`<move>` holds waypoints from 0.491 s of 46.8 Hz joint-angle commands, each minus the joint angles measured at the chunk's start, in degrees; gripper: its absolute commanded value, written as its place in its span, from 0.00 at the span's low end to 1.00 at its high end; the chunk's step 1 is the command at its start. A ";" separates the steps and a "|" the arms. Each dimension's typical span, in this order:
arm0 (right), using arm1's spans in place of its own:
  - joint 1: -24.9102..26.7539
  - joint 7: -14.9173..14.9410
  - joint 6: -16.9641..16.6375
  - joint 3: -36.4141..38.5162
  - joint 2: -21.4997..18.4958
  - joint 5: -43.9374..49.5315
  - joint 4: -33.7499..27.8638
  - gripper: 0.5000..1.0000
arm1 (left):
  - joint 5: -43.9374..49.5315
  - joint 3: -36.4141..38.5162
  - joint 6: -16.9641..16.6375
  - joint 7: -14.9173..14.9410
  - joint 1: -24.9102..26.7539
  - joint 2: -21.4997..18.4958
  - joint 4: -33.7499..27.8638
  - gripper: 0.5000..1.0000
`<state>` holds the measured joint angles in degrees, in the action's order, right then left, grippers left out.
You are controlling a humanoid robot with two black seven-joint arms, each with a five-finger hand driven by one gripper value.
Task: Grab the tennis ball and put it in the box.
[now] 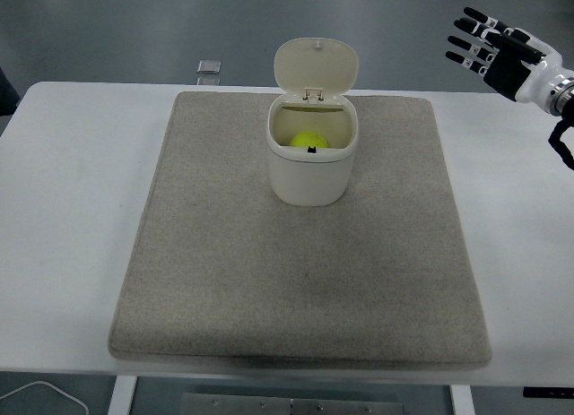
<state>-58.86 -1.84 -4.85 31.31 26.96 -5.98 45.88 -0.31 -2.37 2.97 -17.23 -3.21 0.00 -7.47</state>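
One grey mat covers the white table. At its twelve o'clock stands the box, lid up, tennis ball inside. Right hand, two o'clock, fingers spread, holds nothing. Job looks done; just rest.
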 commanded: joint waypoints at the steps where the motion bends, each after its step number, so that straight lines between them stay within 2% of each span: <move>1: 0.06 0.52 1.33 0.24 -0.95 -0.08 0.00 0.87 | -0.04 0.00 0.02 0.09 0.05 0.00 0.00 0.98; 23: 2.08 0.61 0.63 -0.02 -2.71 0.53 0.00 0.87 | -0.04 0.00 0.02 0.00 -0.04 0.00 0.00 0.98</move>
<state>-57.06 -1.23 -4.25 31.28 24.49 -5.56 45.94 -0.35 -2.37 2.95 -17.22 -3.23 0.00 -7.47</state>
